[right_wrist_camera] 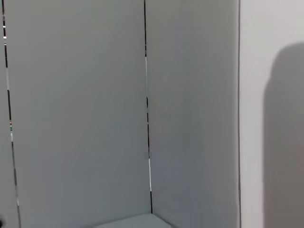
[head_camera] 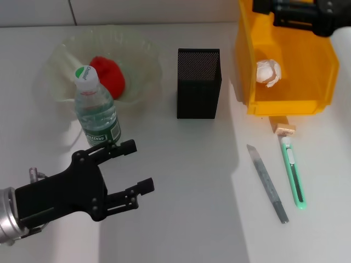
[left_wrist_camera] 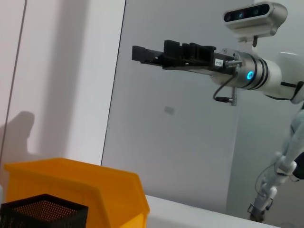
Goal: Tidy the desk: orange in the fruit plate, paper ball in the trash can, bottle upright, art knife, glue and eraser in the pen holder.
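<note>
Bottle [head_camera: 97,107] standing upright on the tabletop [head_camera: 181,186], white cap up, dark green label low on its clear body — just in front of the fruit plate [head_camera: 60,66], which holds the orange [head_camera: 109,74]. The left gripper [head_camera: 129,172], nearest the camera, sits just before the bottle with jaws spread and empty; a careless sweep there could topple it. Right of the pen holder [head_camera: 198,83] lie a grey blade [head_camera: 267,183], the green art knife [head_camera: 293,172] and the tan eraser [head_camera: 282,127] (thin, flat things, likely to slip from a pinch). Farther off, the paper ball [head_camera: 268,72] rests in the trash can [head_camera: 318,60]; above it the right gripper [left_wrist_camera: 142,53] — its jaws are open.
</note>
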